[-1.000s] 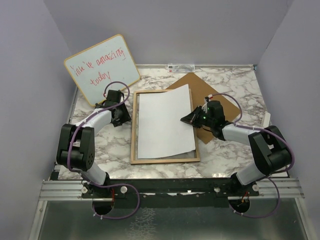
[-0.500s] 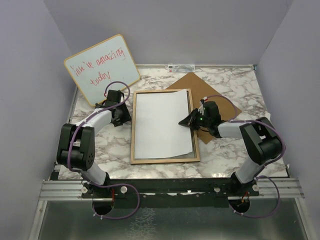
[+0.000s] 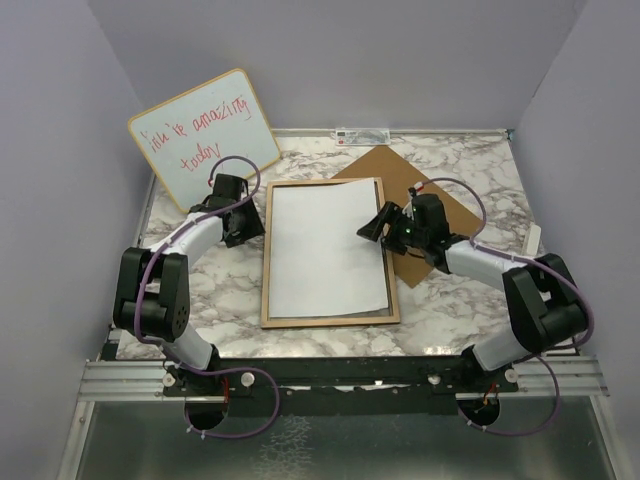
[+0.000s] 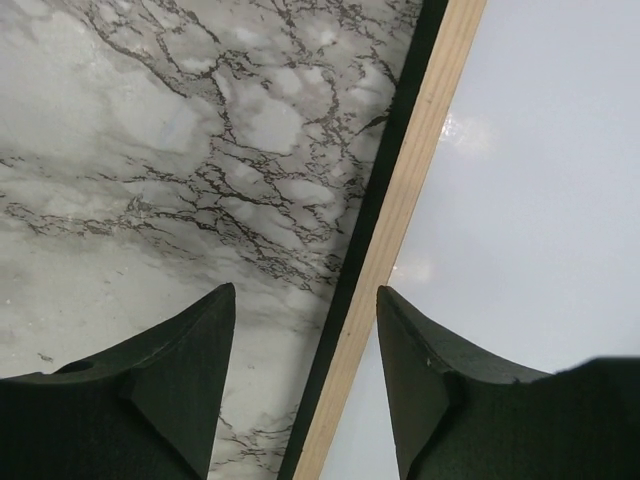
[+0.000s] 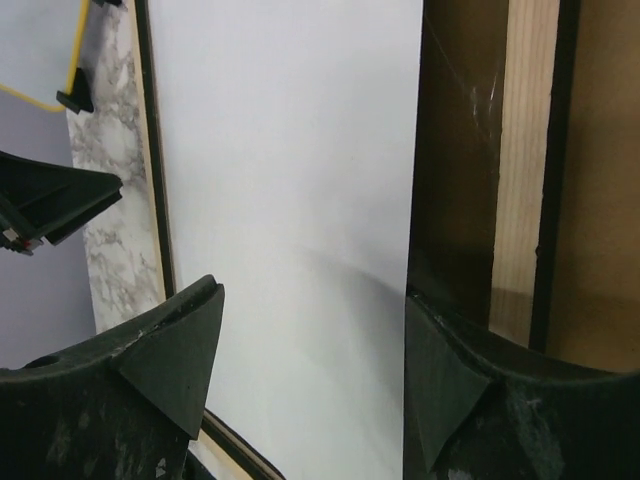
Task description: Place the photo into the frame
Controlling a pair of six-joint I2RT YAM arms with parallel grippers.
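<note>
The frame (image 3: 330,320) lies flat on the marble table, light wood face up. The photo (image 3: 325,250) rests askew in it, far right corner over the far rail, plain white reverse up. My left gripper (image 3: 252,228) sits at the frame's left rail, near the far end. In the left wrist view the left gripper (image 4: 305,292) is open, its fingers standing either side of the rail (image 4: 420,170) without touching it; the photo (image 4: 540,200) is to the right. My right gripper (image 3: 375,228) hovers open over the photo's right edge. In the right wrist view the right gripper (image 5: 312,292) holds nothing, with the photo (image 5: 290,150) below and the right rail (image 5: 528,150) beside it.
A plain brown board (image 3: 395,165) lies at an angle under the frame's far right corner. A whiteboard (image 3: 205,135) with red handwriting leans at the back left. A small white strip (image 3: 362,134) sits at the table's back edge. Grey walls close in three sides.
My right gripper, shut on the photo's right edge before, has opened and let go. The tilted photo still sits askew, its far right corner over the frame's far rail. The left gripper has opened slightly.
</note>
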